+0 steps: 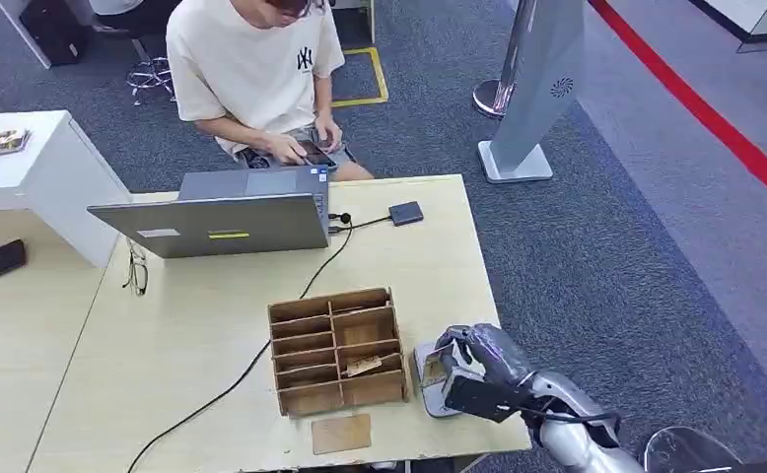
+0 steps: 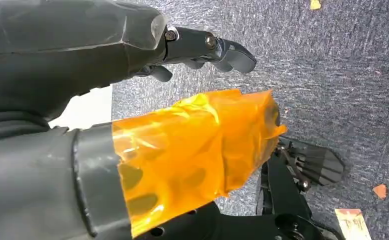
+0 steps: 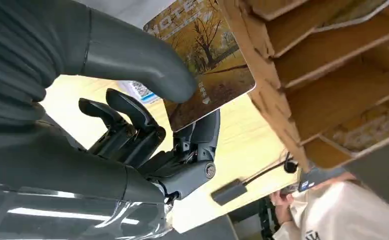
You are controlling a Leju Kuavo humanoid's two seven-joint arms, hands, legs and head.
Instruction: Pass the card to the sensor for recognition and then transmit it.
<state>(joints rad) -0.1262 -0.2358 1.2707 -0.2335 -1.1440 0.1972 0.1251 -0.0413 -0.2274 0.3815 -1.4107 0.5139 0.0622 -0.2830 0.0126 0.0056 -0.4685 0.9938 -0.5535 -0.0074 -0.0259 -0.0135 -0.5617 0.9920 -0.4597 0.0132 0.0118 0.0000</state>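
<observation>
Right robot hand [image 1: 473, 367] pinches the card [image 3: 202, 60] between thumb and fingers, just beside the wooden organizer [image 1: 337, 350] on the desk [image 1: 202, 325], probably ready to present it to the sensor.

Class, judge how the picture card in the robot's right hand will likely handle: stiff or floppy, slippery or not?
The card probably is stiff: it stays flat though the right hand pinches it only near one edge. Its glossy printed face suggests it may slip under the thumb. It looks thin, so likely light.
</observation>
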